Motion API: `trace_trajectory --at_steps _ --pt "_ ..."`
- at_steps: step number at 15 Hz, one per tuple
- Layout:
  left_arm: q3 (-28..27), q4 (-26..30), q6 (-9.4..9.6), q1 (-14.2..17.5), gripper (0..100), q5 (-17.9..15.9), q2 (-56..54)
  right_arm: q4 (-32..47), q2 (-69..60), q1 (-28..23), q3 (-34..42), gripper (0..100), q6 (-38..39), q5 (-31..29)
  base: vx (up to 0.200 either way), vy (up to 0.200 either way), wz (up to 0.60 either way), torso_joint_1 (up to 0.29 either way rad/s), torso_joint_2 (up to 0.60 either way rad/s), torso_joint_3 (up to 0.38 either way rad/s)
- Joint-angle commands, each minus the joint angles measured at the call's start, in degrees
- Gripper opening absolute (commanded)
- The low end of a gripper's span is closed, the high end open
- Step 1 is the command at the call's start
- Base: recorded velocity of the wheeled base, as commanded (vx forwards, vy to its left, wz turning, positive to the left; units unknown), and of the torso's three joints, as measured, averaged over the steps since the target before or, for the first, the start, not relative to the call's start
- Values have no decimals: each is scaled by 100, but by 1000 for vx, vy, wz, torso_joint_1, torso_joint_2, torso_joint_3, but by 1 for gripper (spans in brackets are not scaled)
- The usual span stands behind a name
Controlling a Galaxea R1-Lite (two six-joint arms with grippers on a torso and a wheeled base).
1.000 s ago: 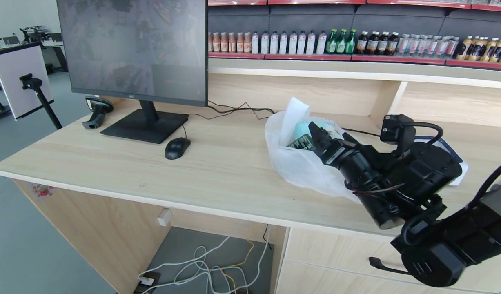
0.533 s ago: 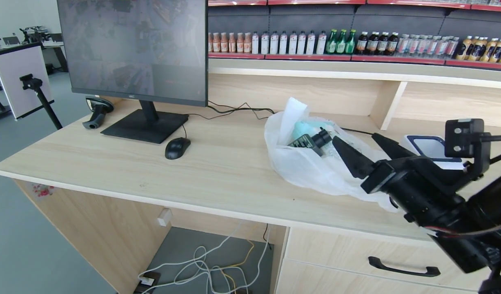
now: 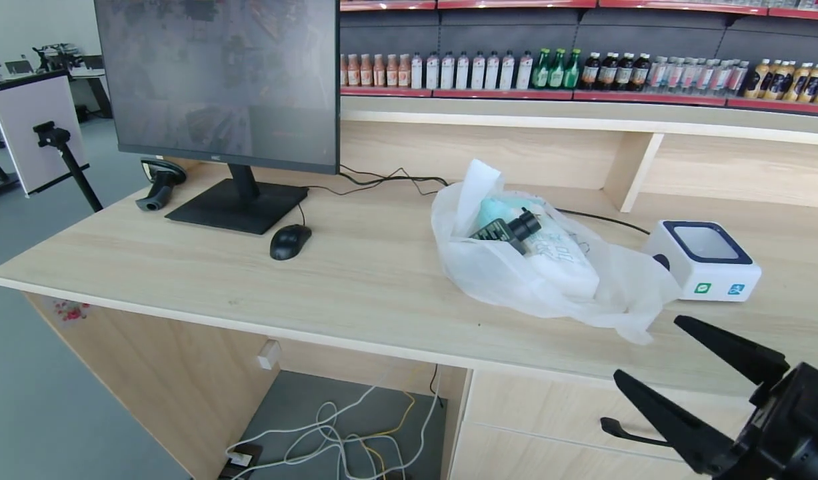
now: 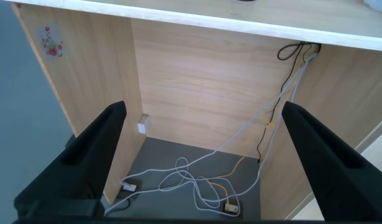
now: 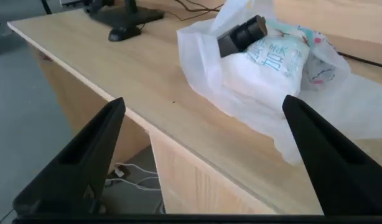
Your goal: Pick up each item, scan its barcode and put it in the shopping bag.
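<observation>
A white plastic shopping bag [image 3: 549,280] lies on the wooden desk [image 3: 355,273]. Inside it are a teal item, a white printed packet and a dark bottle [image 3: 509,230] with a black cap. The bag [image 5: 265,74] and bottle [image 5: 241,34] also appear in the right wrist view. A white box scanner [image 3: 705,267] stands just right of the bag. My right gripper [image 3: 649,348] is open and empty, off the desk's front edge, near and to the right of the bag. My left gripper [image 4: 203,106] is open and empty, low in front of the desk's knee space.
A monitor [image 3: 215,80], a mouse [image 3: 289,241] and a handheld scanner [image 3: 157,181] stand at the desk's left. Cables run behind the bag and lie on the floor [image 4: 197,180] under the desk. A drawer handle [image 3: 612,427] sits below my right gripper. Bottle shelves line the back wall.
My right gripper has pulled back out of the bag toward the desk's front right, leaving the dark bottle inside. The scanner it covered is now visible.
</observation>
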Motion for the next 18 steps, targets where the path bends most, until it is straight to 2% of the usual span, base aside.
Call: trace_trajectory --at_steps 1,2,3,4,5,6,7,9,10,11,12,13,14,15,16,18 --pt "0 -1 2 1 100 1 -2 2145 -1622 1093 29 100 -320 5 0 0 0 0 0 0" --pt "0 -1 2 1 100 1 -2 3841 -2703 1471 29 100 -513 14 0 0 0 0 0 0" --pt "0 -1 2 1 100 1 -2 4922 -3459 1665 12 100 -601 14 0 0 0 0 0 0" --pt "0 -1 2 1 100 1 -2 5784 -4232 1832 12 100 -654 14 0 0 0 0 0 0" --pt "0 -1 2 1 100 1 -2 6126 -4602 1867 20 100 -671 23 0 0 0 0 0 0" --pt "0 -1 -24 1 100 1 -2 7313 -5867 1911 -50 100 -689 260 0 0 0 0 0 0" --pt "0 -1 -51 1 100 9 -2 7717 -6219 1902 -173 100 -663 489 0 0 0 0 0 0" --pt "0 -1 -59 1 100 9 -2 7621 -6324 1893 -155 100 -346 462 0 0 0 0 0 0" --pt "0 -1 -59 1 100 9 -2 7612 -6298 1656 -147 100 -12 401 0 0 0 0 0 0" --pt "0 8 -59 1 100 9 -2 7603 -6166 988 -138 100 5 330 0 0 0 0 0 0" --pt "0 -1 -59 1 100 9 -2 7603 -6078 636 -138 100 -12 330 0 0 0 0 0 0" --pt "0 -1 -51 1 100 9 -2 7612 -6034 -796 -138 100 -170 339 0 0 0 0 0 0" --pt "0 -1 -59 1 100 9 -2 7612 -6087 -1675 -138 100 -179 339 0 0 0 0 0 0" --pt "0 -1 -59 1 100 9 -2 7612 -6113 -2018 -147 100 -179 348 0 0 0 0 0 0" --pt "0 -1 -51 1 100 9 -2 7612 -6245 -2844 -138 100 -179 348 0 0 0 0 0 0" --pt "0 -1 -51 1 100 9 -2 7559 -6526 -3125 -120 100 -109 295 0 0 0 0 0 0"
